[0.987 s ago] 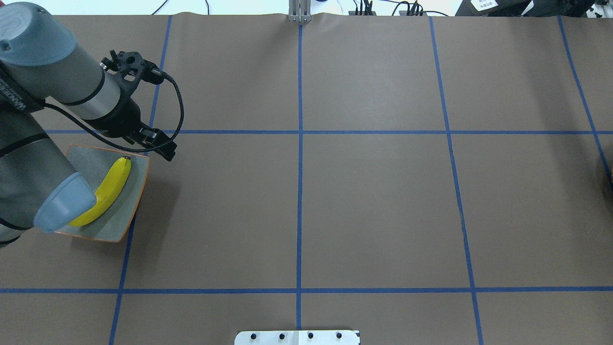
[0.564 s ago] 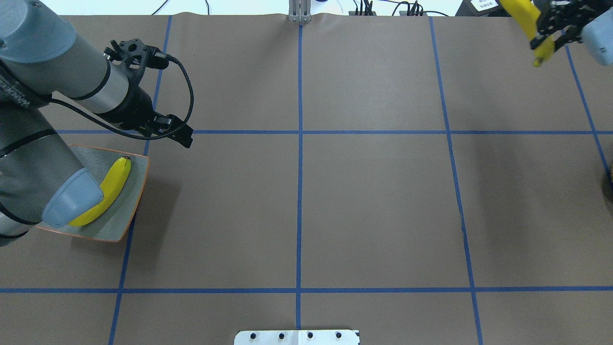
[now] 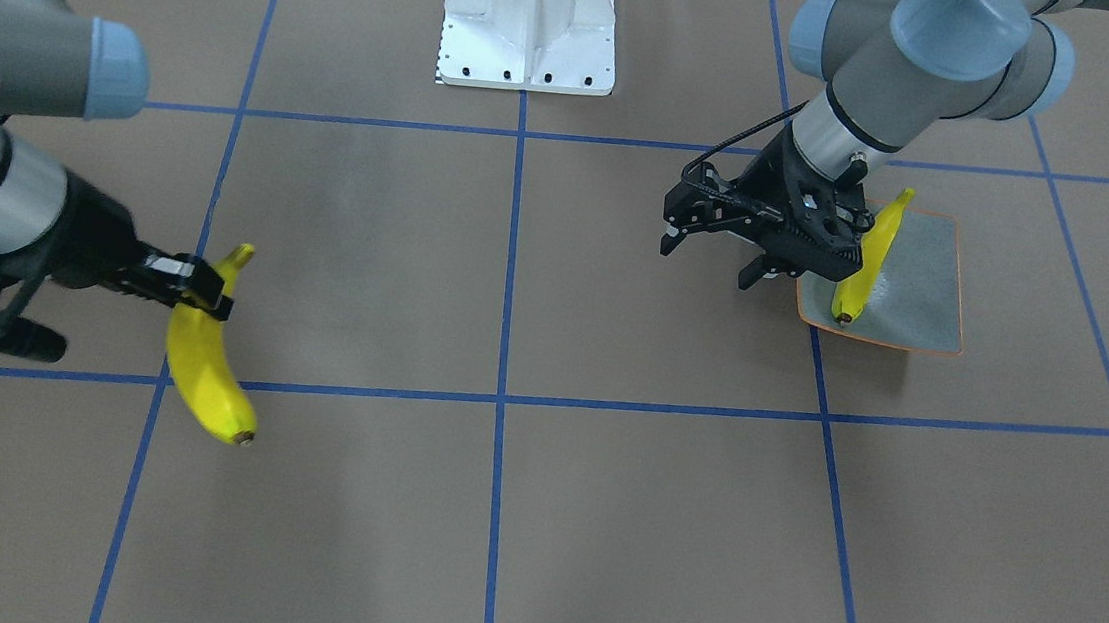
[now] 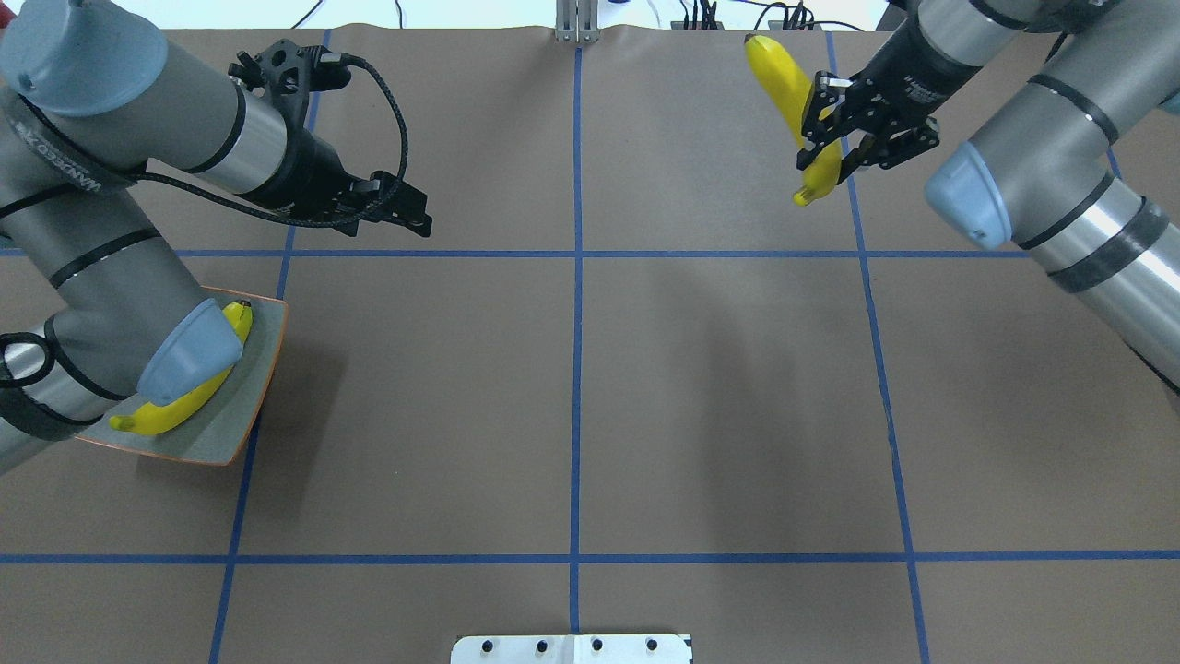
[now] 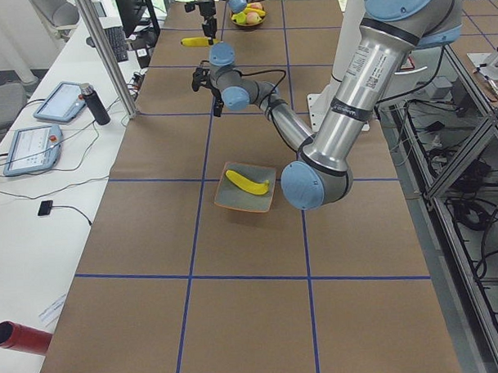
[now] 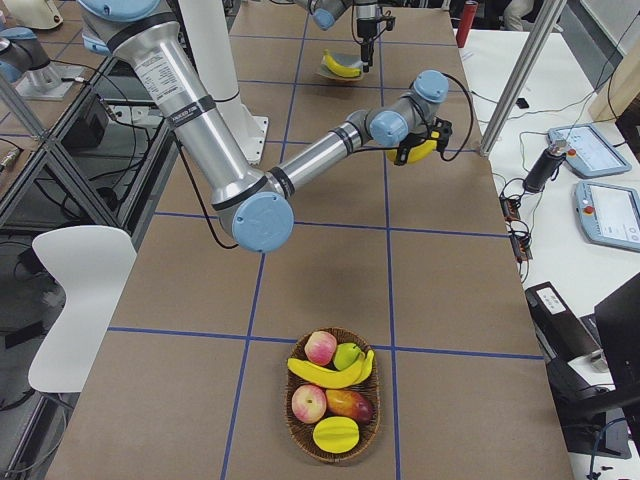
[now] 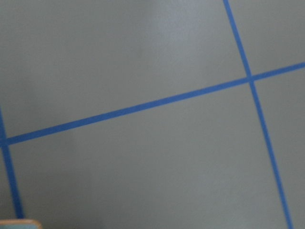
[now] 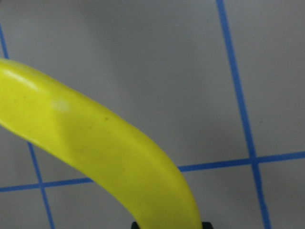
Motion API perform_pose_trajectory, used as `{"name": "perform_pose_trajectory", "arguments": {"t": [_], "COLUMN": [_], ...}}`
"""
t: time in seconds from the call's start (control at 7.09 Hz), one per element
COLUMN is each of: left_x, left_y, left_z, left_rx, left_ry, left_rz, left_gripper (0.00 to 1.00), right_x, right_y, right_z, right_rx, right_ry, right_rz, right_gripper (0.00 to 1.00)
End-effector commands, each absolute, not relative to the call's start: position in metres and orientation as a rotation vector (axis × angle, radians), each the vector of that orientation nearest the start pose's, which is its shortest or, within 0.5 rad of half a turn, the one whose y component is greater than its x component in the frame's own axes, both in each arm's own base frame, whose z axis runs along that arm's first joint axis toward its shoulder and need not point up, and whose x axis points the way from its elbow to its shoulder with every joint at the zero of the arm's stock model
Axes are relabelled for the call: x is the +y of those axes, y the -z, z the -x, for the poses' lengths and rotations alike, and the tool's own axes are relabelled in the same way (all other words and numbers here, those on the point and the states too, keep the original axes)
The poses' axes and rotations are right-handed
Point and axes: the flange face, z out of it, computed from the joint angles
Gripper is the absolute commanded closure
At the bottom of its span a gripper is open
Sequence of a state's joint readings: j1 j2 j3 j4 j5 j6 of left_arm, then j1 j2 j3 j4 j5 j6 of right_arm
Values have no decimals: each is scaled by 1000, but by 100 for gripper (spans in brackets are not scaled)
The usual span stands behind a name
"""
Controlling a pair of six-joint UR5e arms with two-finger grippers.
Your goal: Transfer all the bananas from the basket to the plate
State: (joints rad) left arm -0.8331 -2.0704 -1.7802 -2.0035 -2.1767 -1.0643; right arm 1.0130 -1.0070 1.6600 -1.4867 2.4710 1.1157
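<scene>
Held banana (image 4: 779, 78): clamped in the right jaws, nearer its stem end than its blunt end. It is aloft and roughly level over the far right part of the worktop (image 4: 719, 387). Long axis runs away from the robot, blunt end toward the operators' side, stem toward the robot.
Plate banana (image 4: 175, 415): lies diagonally on the plate (image 4: 244, 387), dark tip at the far corner, stem end poking past the near edge.
Plate: on the worktop at the robot's left, holding that one banana.
Basket (image 6: 298, 443): at the worktop's right end, well apart from the plate. Basket bananas (image 6: 325, 374) lie across the middle among apples and other fruit.
Left jaws: apart and empty, over bare worktop beyond the plate.
Change since 0.6 s ago: the right arm (image 4: 1014, 138) has carried the held banana in from the overhead view's far-right corner toward centre. The left arm (image 4: 138, 101) has swung its jaws farther from the plate. The plate banana is unmoved.
</scene>
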Motion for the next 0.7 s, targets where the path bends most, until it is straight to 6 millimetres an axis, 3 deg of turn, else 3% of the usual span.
{"name": "perform_pose_trajectory", "arguments": {"t": [0.0, 0.28, 0.56], "left_x": [-494, -488, -474], "left_y": [-202, -167, -142], "left_z": [-370, -374, -392], "left_rx": [1399, 1540, 1617], "left_ry": [-1, 58, 68], "left_rz": [-271, -245, -240], "left_gripper": [0, 0, 0], "right_x": [-522, -490, -475], "right_y": [-203, -171, -143], "right_z": [339, 347, 364], "right_rx": [-1142, -1183, -1196], "right_ry": [-129, -100, -151], "right_rz": [221, 233, 299], "right_gripper": [100, 100, 100]}}
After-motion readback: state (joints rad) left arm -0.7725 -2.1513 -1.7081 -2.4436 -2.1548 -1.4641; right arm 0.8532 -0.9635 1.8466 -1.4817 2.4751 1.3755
